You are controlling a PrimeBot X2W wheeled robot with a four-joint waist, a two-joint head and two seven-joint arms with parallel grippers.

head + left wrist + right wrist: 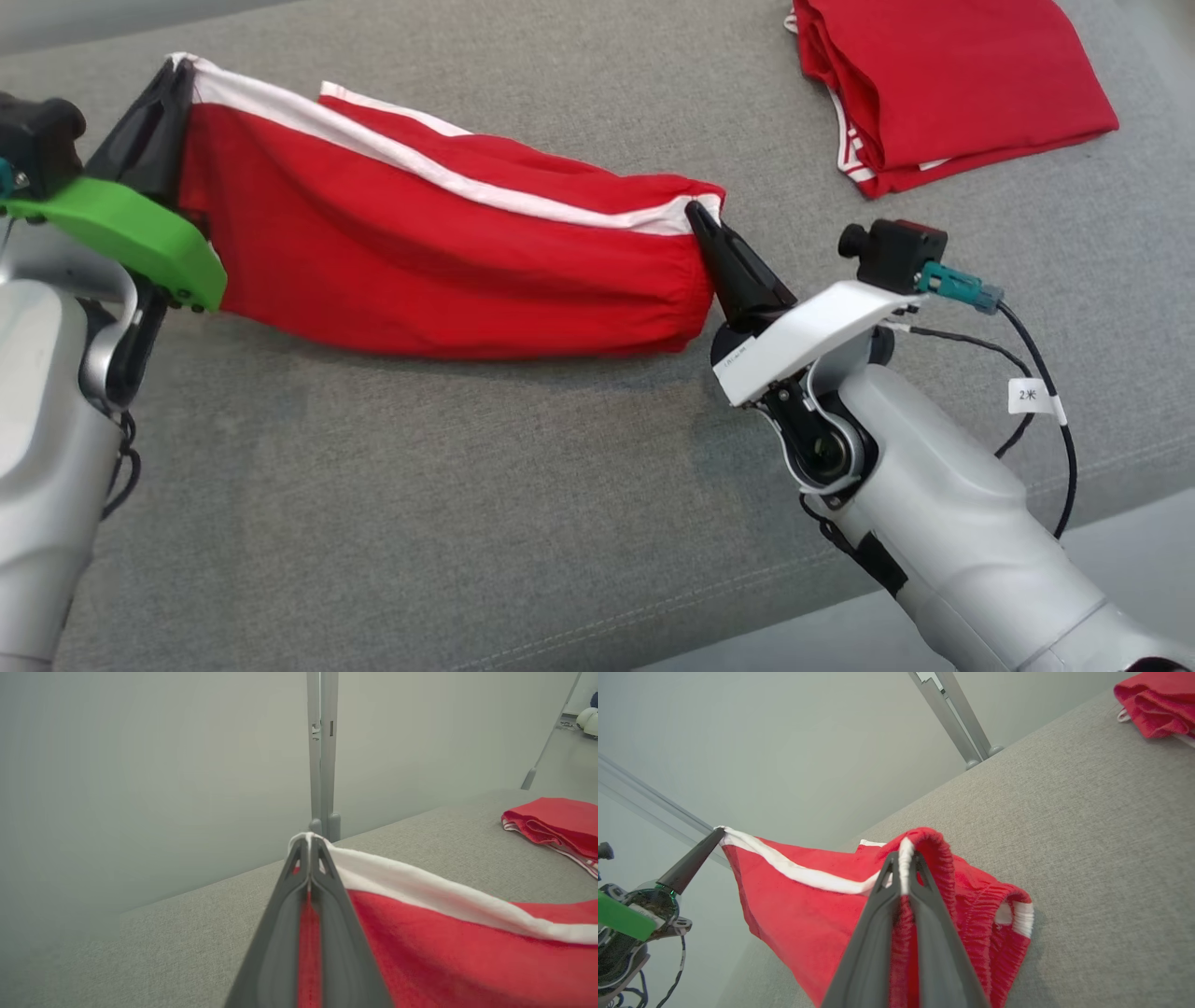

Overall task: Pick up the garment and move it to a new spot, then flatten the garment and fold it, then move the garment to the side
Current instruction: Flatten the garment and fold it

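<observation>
Hanging stretched between both grippers, the red garment spans the far left part of the grey bench. The left gripper is clamped on its white-striped left end, and the right gripper is clamped on the gathered right end. A folded red cloth lies at the far right corner.

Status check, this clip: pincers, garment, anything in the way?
Both shut: left pincer on one end of the red garment, right pincer on its waistband end. Garment stretched between them over the grey surface. A folded red pile sits apart; nothing blocking.
</observation>
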